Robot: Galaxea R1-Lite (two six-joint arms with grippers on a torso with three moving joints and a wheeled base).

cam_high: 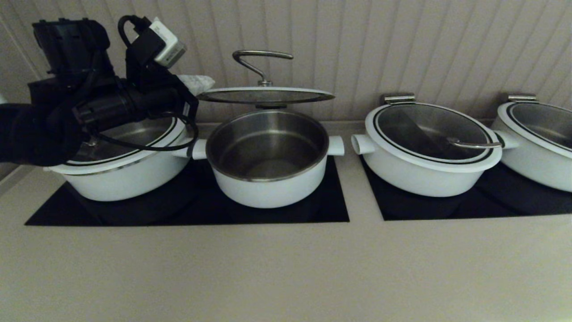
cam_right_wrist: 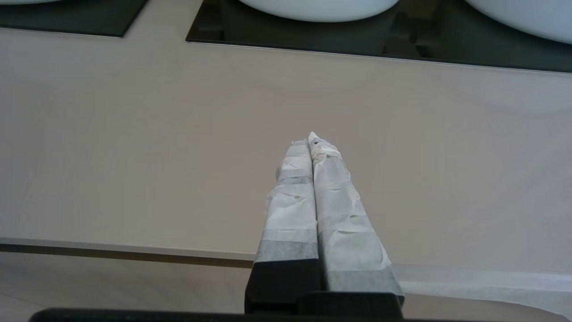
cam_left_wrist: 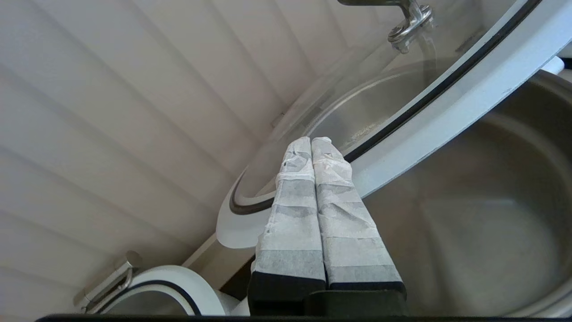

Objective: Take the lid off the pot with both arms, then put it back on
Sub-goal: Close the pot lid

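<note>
Your left gripper point(cam_left_wrist: 311, 142) is shut on nothing, its fingers against the lid point(cam_high: 265, 95) near its rim; the lid stands tilted on its hinge above the open pot point(cam_high: 267, 156), hook handle point(cam_high: 259, 62) pointing up. Your right gripper point(cam_right_wrist: 311, 139) is hanging pressed together over the counter point(cam_right_wrist: 134, 134).

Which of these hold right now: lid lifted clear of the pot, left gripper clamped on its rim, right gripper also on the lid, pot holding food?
1. The lid hangs above the pot, clear of its rim. False: it stands tilted on its hinge.
2. The left gripper is shut on the lid's rim. False: it is shut on nothing, its fingers only against the lid.
3. The right gripper grips the lid. False: it is shut on nothing, over the bare countertop.
4. The pot holds food. False: only its bare steel inside shows.
</note>
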